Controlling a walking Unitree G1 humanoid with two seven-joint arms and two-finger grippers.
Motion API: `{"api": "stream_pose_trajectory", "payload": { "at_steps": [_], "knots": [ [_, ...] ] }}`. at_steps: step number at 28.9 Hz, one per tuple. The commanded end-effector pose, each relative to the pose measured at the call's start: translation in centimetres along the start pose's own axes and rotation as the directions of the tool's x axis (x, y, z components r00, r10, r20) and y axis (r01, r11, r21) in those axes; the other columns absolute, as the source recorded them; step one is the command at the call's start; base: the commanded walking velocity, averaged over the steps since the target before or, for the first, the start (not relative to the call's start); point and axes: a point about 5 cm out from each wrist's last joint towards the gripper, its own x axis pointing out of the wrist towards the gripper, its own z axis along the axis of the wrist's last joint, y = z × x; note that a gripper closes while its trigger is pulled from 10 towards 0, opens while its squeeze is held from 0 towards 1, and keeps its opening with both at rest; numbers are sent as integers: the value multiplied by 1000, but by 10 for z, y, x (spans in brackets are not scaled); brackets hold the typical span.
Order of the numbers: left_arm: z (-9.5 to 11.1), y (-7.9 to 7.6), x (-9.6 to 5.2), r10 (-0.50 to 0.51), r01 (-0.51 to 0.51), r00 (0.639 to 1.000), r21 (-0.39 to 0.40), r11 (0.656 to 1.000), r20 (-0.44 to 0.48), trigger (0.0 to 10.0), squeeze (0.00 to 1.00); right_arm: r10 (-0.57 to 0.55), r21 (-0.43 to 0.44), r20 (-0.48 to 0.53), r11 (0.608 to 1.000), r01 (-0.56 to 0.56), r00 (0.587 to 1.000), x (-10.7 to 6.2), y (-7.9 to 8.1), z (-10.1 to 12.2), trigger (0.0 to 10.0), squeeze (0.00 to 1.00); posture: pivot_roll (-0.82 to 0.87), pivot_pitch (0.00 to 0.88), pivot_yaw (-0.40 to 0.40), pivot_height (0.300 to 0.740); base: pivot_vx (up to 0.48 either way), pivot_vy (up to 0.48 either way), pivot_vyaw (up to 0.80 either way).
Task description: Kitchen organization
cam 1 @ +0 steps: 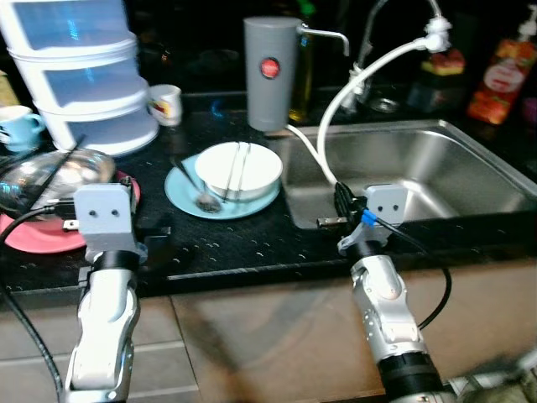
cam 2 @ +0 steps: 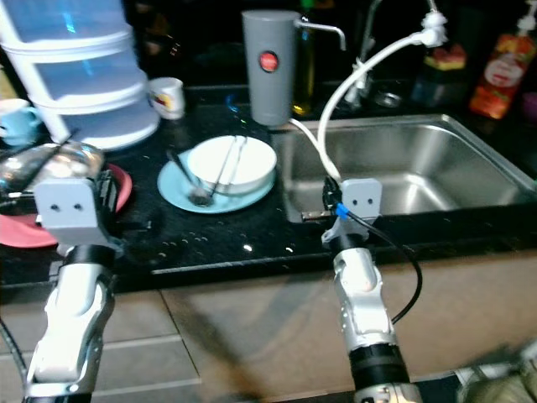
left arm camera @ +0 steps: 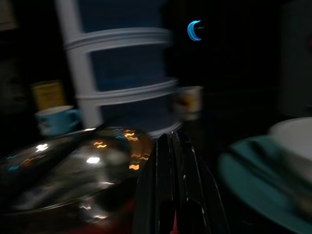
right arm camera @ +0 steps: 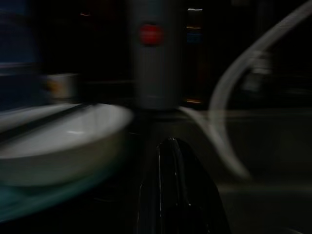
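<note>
A white bowl [cam 1: 239, 168] with chopsticks across it sits on a teal plate [cam 1: 180, 200], and a spoon [cam 1: 201, 195] lies beside the bowl. To the left, a steel bowl [cam 1: 50, 176] rests on a pink plate [cam 1: 33, 237]. My left gripper [left arm camera: 170, 141] is shut and empty, low over the black counter between the pink plate and the teal plate. My right gripper [right arm camera: 168, 146] is also shut and empty. It hovers at the counter's front by the sink's left corner [cam 1: 302, 210], pointing toward the bowl and a grey dispenser [cam 1: 271, 71].
A steel sink [cam 1: 436, 172] takes up the right side, with a white hose [cam 1: 352, 92] curving into it from the tap. White stacked drawers [cam 1: 84, 67], a blue cup [cam 1: 17, 126] and a white mug [cam 1: 166, 102] stand at the back left. Bottles [cam 1: 503, 80] stand at the back right.
</note>
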Motion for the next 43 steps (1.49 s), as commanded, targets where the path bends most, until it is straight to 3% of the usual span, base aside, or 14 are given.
{"api": "stream_pose_trajectory", "payload": {
  "at_steps": [1, 43],
  "knots": [
    [1, -3, -1, -8, 8, 1000, 6, 1000, 1, 10000, 0, -24, -7, -1, 1000, 24, 1000, -2, -8, 0, 10000, 0, 39, 43, -1, 740, 274, 0, 0],
    [0, -3, 1, -7, 7, 1000, -1, 1000, -1, 10000, 0, -17, -8, -4, 1000, 17, 1000, -1, -7, 0, 10000, 0, 36, 36, -5, 740, 269, 0, 0]
  ]
}}
